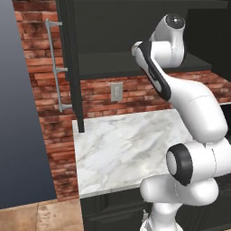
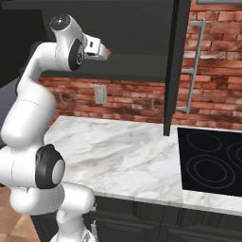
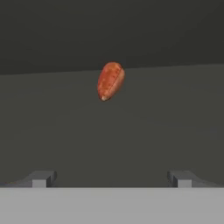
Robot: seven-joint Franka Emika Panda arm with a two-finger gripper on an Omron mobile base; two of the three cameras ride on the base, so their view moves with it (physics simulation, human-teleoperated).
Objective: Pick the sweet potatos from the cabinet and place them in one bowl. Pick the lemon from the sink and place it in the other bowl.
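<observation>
Inside the cabinet: one sweet potato [image 3: 110, 81] lies on the flat dark inner shelf, seen from the hand view ahead of the gripper [image 3: 112, 178], roughly centred between the two tips and apart from them.
Sweet potato, second sighting: a small orange shape shows just past the hand in the right base view [image 2: 109, 53], at shelf level.
Gripper state: the fingertips [image 3: 40, 178] stand wide apart with nothing between them; no contact with the tuber.
Arm: raised from the base, wrist level with the open cabinet [image 1: 135, 63] shelf, hand pointing into the compartment.
Writing and brands: none legible on any surface.
Cabinet door: the dark door panel [image 2: 174, 71] stands open edge-on, between the shelf opening and the long silver bar handle [image 2: 193, 68].
Counter: white marbled worktop [image 1: 126, 149] below the cabinet, directly under the arm.
Wall: red brick backsplash [image 1: 144, 92] with a pale outlet plate [image 1: 116, 92] set in it under the shelf.
Cooktop: black glass hob [image 2: 210, 163] with ring markings, to the right of the worktop in the right base view.
Obstructions: the arm's own white links cover the right part of the shelf in the left base view; the open door edge hangs beside the reach path, not across it.
</observation>
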